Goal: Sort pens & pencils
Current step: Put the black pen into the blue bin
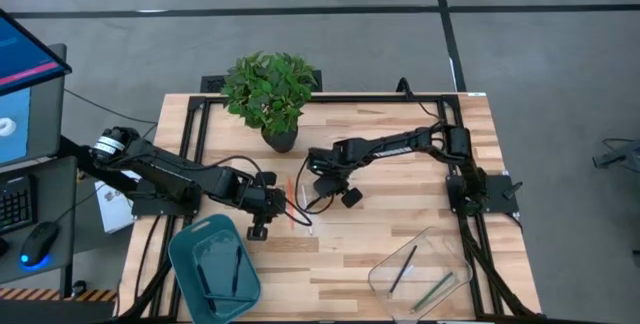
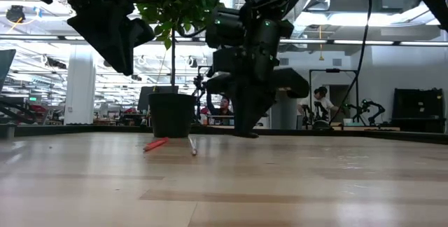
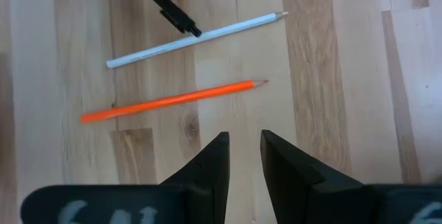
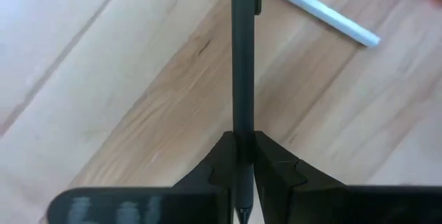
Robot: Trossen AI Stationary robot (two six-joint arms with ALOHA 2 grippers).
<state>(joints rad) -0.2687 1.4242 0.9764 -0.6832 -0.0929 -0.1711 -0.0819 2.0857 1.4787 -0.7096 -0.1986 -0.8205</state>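
An orange pencil [image 3: 173,99] and a white pencil [image 3: 197,39] lie flat on the wooden table near its middle, also seen in the low view as orange pencil [image 2: 155,143] and white pencil [image 2: 192,145]. My left gripper [image 3: 244,148] hovers open just short of the orange pencil, nothing between its fingers. My right gripper [image 4: 243,148] is shut on a black pen [image 4: 243,51], right of the pencils. In the high view my left gripper [image 1: 280,204] and right gripper [image 1: 318,194] stand on either side of the pencils. My right gripper pinches the black pen's barrel [image 4: 243,131] between its two fingers, close to one end; a short tip [image 4: 243,213] sticks out behind them. The fingers slant steeply down. The pen's long free end [image 3: 192,28] reaches to the white pencil; whether it touches it I cannot tell.
A teal tray [image 1: 190,254] with dark pens sits at the near left, a clear tub [image 1: 455,259] with a dark and a green stick at the near right. A potted plant [image 1: 270,89] stands at the far edge. Bare wood lies between tray and tub.
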